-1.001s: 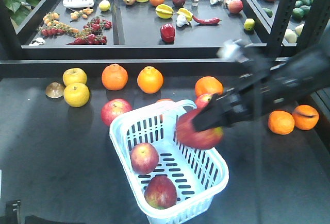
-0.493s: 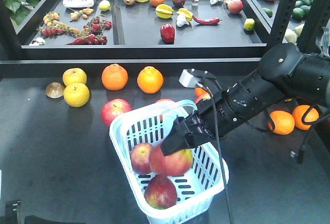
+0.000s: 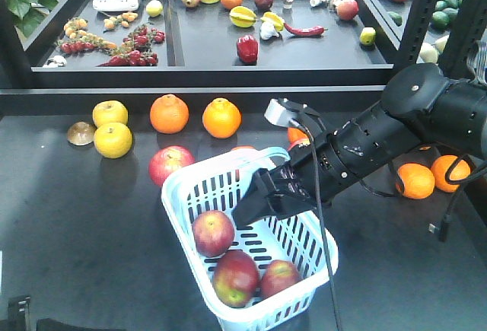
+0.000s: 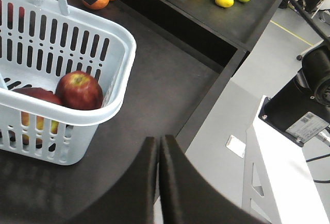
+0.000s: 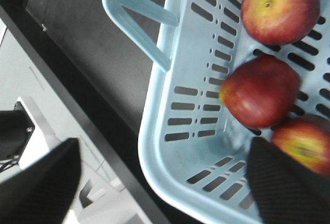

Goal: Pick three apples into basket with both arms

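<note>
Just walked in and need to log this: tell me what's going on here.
Three apples now lie in the basket. The right gripper is above the basket with its fingers apart, holding nothing, having just dropped the third one. The left gripper sits shut and empty off to the side. Another red apple remains on the table.

Dark grey counter [image 3: 84,224] carries: pale blue slotted plastic basket [image 3: 306,279], red apple [image 3: 169,163] beside it, 2 yellow apples [image 3: 112,139], several oranges [image 3: 169,113], brown mushroom-like item [image 3: 81,133] at left.
</note>
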### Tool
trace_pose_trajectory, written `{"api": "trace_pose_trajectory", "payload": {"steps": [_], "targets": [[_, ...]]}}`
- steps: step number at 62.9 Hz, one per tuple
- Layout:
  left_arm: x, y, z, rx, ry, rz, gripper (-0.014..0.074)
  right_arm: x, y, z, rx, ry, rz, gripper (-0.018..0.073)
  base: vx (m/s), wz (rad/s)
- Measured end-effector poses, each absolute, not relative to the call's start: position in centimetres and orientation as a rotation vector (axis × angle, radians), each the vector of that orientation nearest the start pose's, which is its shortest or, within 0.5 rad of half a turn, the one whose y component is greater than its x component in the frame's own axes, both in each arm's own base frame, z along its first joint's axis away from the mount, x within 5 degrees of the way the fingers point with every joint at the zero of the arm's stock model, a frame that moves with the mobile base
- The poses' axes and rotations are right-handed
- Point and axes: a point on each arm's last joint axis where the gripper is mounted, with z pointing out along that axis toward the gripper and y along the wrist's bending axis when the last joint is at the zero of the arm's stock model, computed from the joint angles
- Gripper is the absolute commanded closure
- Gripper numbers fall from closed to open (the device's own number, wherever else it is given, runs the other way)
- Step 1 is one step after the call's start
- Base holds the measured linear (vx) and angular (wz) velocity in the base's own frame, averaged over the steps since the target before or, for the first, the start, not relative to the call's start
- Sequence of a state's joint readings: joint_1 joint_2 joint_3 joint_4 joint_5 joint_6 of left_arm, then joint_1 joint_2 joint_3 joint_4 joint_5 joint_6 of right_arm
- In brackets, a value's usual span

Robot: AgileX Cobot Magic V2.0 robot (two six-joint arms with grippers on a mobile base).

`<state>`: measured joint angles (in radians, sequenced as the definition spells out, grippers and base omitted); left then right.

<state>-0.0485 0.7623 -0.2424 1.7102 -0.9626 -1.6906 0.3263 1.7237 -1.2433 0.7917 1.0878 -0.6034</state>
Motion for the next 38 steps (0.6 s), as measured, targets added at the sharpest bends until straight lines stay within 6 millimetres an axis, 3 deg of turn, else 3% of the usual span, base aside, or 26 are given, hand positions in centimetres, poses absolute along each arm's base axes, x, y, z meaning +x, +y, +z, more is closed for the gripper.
{"api": "trace_pose_trajectory", "payload": {"steps": [11,25,31,38], "targets": [[9.8,-7.9,23.0,0.695,1.935,-0.998,0.0602,29.0,15.9,26.7,-0.881,2.651,1.009,0.0577,0.00,0.00],[9.5,-8.1,23.1,0.717,1.925,-1.033,0.0602,24.9,14.4,32.8,-1.044,2.455,0.910,0.0568,0.00,0.00],[9.5,-8.1,23.1,0.719,1.924,-1.036,0.0602,21.7,13.2,35.7,-1.097,2.325,0.850,0.0568,0.00,0.00],[9.4,-8.1,23.1,0.723,1.922,-1.042,0.0602,16.6,11.5,37.5,-1.137,2.205,0.792,0.0568,0.00,0.00]]}}
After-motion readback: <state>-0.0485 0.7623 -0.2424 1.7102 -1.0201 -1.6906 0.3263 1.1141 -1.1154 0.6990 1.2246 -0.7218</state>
